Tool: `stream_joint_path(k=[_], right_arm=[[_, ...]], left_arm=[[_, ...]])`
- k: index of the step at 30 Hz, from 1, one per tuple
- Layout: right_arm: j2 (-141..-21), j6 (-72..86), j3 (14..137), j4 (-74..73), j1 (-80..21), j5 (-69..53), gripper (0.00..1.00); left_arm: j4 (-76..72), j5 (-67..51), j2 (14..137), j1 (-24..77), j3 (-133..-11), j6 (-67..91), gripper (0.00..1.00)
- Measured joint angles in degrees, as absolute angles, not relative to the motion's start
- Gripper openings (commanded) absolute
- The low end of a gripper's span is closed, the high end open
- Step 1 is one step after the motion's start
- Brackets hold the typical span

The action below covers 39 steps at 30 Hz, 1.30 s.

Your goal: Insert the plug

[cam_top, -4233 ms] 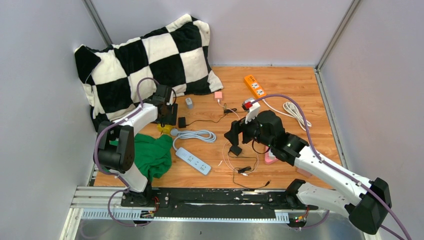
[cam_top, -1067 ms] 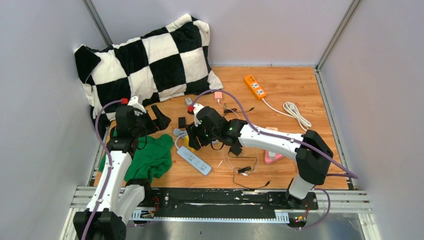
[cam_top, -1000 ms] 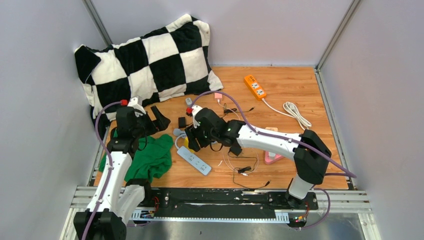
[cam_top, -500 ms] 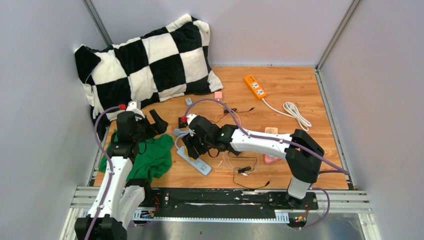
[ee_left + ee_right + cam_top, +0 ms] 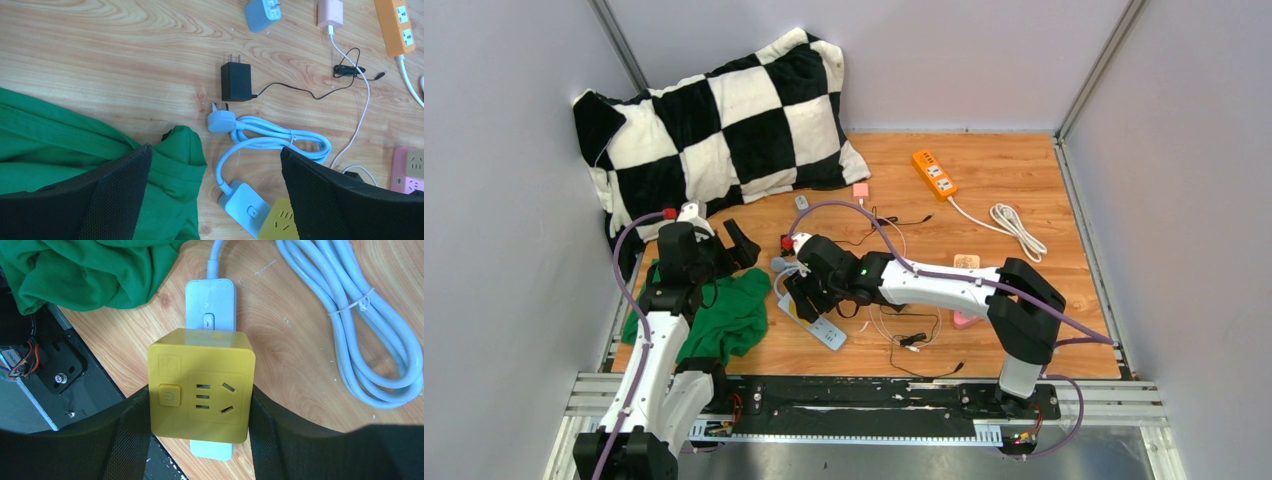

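- Step in hand looks like the lineup just before the push. The right jaws are clamped on the sides of the yellow cube (image 5: 200, 385), which sits right over the strip (image 5: 210, 302), just past the switch at its cord end.
- Neither view shows whether the cube's underside is touching the strip or just above it. The pins aren't visible; presumably they're underneath.
- The cube's socket face points straight up at the wrist camera, with the power button on the left in that view. It's pretty much square, so it has no real long axis.
- The strip is the long one. In the top view it runs diagonally across the desk (image 5: 1024, 160), cord (image 5: 362, 302) end up-left toward the cloth (image 5: 85, 270), free end down-right. The cube's edges look square with that axis.
- Next move is probably a straight push down with the pins matched to a socket. A skewed cube would likely jam or shove the loose strip.
- The left jaws are spread wide with nothing in them, over the cloth edge.
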<state>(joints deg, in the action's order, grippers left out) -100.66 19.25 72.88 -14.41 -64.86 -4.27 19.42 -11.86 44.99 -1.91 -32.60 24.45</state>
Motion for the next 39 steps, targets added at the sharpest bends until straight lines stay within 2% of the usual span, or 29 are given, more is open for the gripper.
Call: stream_joint_path(k=[39], right_arm=[[-103.3,15.1,76.3,-18.2,-64.9,-6.1,0.00]], left_arm=[[19.5,-11.8,45.0,-1.9,-32.6,24.2,1.00]])
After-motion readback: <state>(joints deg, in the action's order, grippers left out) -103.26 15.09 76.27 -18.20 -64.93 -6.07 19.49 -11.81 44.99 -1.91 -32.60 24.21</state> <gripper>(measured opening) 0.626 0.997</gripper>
